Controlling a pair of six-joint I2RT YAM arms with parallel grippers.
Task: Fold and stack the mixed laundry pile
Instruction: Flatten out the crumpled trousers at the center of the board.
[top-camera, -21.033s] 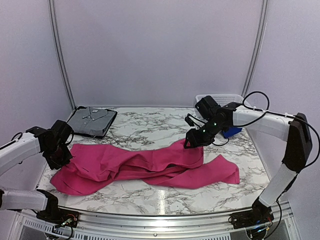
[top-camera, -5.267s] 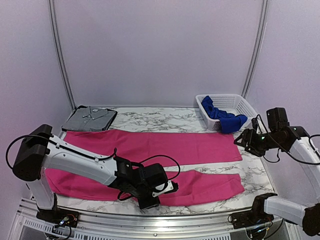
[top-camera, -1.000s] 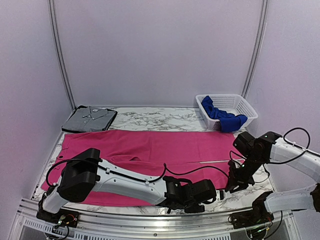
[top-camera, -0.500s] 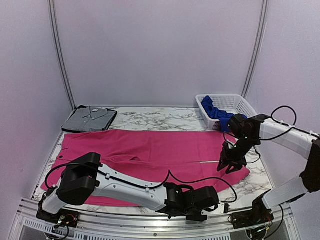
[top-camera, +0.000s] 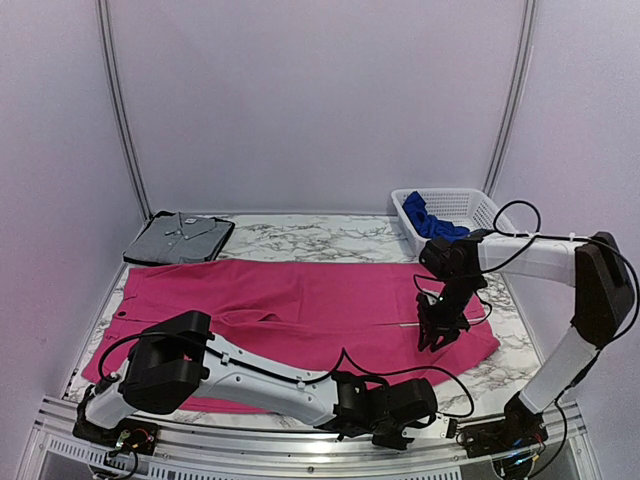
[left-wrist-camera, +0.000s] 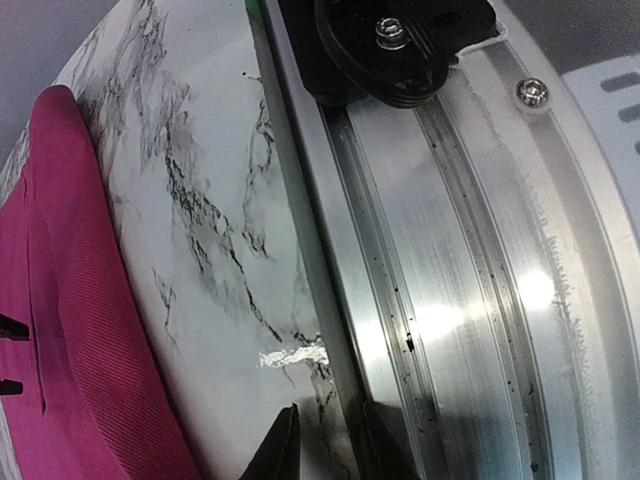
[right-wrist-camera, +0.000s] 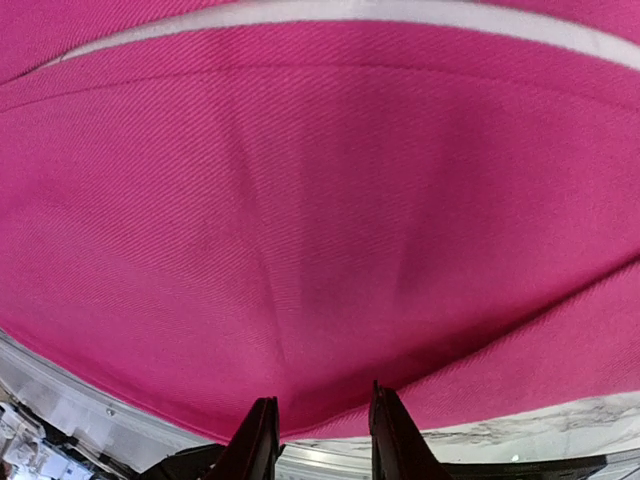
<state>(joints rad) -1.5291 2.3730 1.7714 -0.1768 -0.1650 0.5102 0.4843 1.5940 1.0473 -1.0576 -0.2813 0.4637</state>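
Lying flat on the marble worktop (top-camera: 300, 232): magenta-pink garment (top-camera: 290, 300), one item, is stretching nearly from side to side, with its near edge running close to the aluminium rail (left-wrist-camera: 470, 300).

Royal blue garment (top-camera: 428, 222), one item, is sitting bunched at the left end of the white mesh basket (top-camera: 482, 205) in the far right corner, partly hidden by the right arm.

Folded grey shirt (top-camera: 178, 238) is resting on the dark tray (top-camera: 224, 238) in the far left corner, just behind the magenta-pink garment.

Left claw (left-wrist-camera: 327, 440) is hanging low at the near edge toward the right side, beside the magenta-pink garment and apart from it. Its fingers are standing a narrow gap apart and gripping nothing.

Right claw (right-wrist-camera: 322, 420) is pointing down over the right end of the magenta-pink garment. Its fingers are standing partly apart with nothing seen between them. Whether they are touching the cloth cannot be told.
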